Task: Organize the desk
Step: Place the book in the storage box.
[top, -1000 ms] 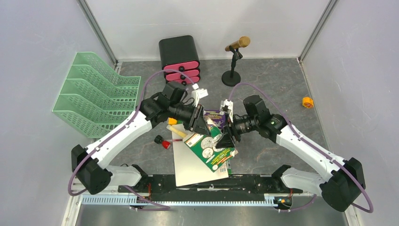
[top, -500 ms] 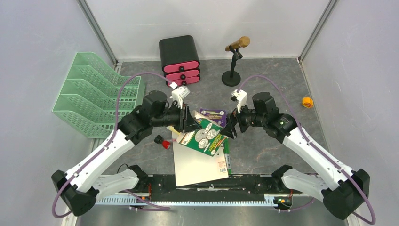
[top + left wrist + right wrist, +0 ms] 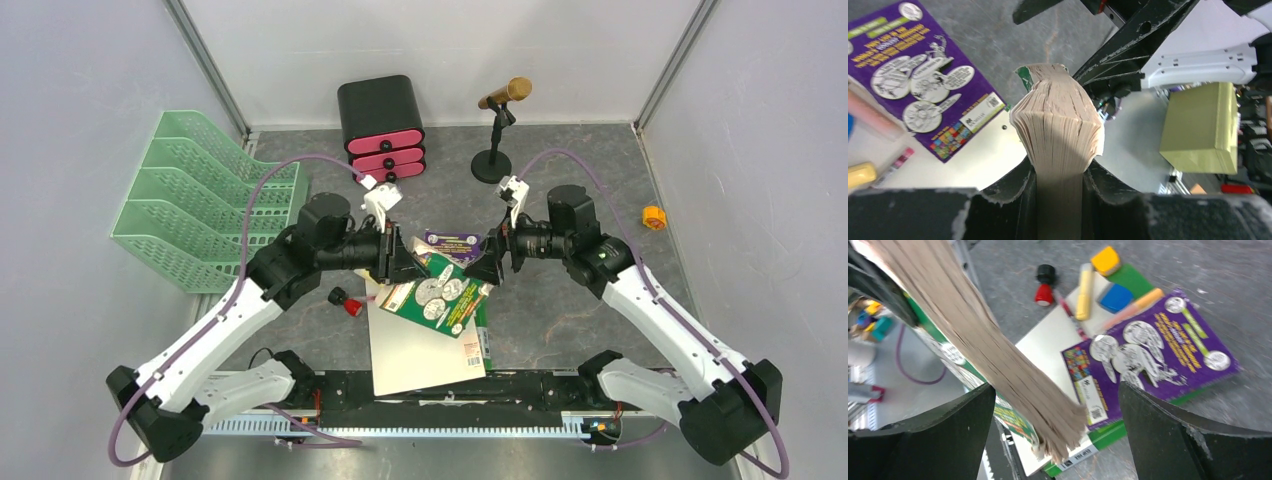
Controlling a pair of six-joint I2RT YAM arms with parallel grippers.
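The desk (image 3: 585,185) is dark grey with pale veins. A thick green-covered book (image 3: 437,297) hangs tilted above it, and my left gripper (image 3: 405,262) is shut on its left end. In the left wrist view the brown page edges (image 3: 1058,115) fan out from between the left gripper (image 3: 1060,172) fingers. My right gripper (image 3: 487,270) stands open at the book's right end. In the right wrist view the pages (image 3: 983,340) cross between the wide-apart jaws of the right gripper (image 3: 1055,390) without touching them.
A purple book (image 3: 452,241) and a white sheet (image 3: 415,355) lie under the held book, beside a red stamp (image 3: 1044,287), yellow marker (image 3: 1084,292) and blue eraser (image 3: 1115,297). A mint tray (image 3: 200,200), drawer box (image 3: 380,120), microphone (image 3: 497,130) and orange object (image 3: 653,217) ring the desk.
My right gripper has opened, let go of the green book and moved up and toward the back of the desk. The left arm has pulled the book a little to the left.
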